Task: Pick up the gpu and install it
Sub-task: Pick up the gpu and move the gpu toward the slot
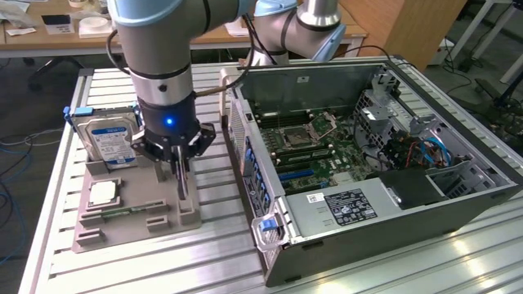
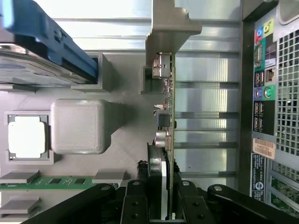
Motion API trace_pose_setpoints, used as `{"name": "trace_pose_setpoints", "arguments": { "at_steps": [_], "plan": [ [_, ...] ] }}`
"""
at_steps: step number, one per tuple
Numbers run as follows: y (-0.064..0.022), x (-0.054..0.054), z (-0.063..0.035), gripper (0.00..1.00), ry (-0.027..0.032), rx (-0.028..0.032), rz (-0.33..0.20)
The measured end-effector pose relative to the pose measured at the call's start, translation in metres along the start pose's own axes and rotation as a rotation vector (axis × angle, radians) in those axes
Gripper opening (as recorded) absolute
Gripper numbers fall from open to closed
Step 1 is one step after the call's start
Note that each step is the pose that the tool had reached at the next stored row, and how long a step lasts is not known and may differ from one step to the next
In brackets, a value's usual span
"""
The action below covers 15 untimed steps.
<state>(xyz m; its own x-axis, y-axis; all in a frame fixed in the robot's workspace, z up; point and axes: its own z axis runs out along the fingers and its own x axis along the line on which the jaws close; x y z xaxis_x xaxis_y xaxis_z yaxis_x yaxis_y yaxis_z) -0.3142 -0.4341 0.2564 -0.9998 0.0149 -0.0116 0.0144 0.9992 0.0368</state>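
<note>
No text can be read. The blue label on the hard drive (image 1: pixel 110 138), black label on the power supply (image 1: pixel 347 207) and stickers on the computer case (image 2: pixel 264 149) are all illegible.

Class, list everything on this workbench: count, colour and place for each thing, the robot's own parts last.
gpu: one, dark, held on edge above the grey holder.
holder: one, grey, on the table at the exterior view's left.
hard drive: one, silver with blue label and frame, upright in the holder.
processor chip: one, silvery, flat in the holder.
memory stick: one, green, flat in the holder.
computer case: one, black, open, exterior view's right.
table: one, silvery slats, under everything.
arm: one, grey, above the holder.
claw: one, black, closed on the gpu.
</note>
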Motion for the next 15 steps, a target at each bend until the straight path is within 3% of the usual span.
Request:
{"name": "trace_pose_setpoints", "arguments": {
  "at_steps": [15],
  "plan": [
    [0.0024,-0.001,-0.0648,0.28,0.0001,-0.0106,0.0]
  ]
}}
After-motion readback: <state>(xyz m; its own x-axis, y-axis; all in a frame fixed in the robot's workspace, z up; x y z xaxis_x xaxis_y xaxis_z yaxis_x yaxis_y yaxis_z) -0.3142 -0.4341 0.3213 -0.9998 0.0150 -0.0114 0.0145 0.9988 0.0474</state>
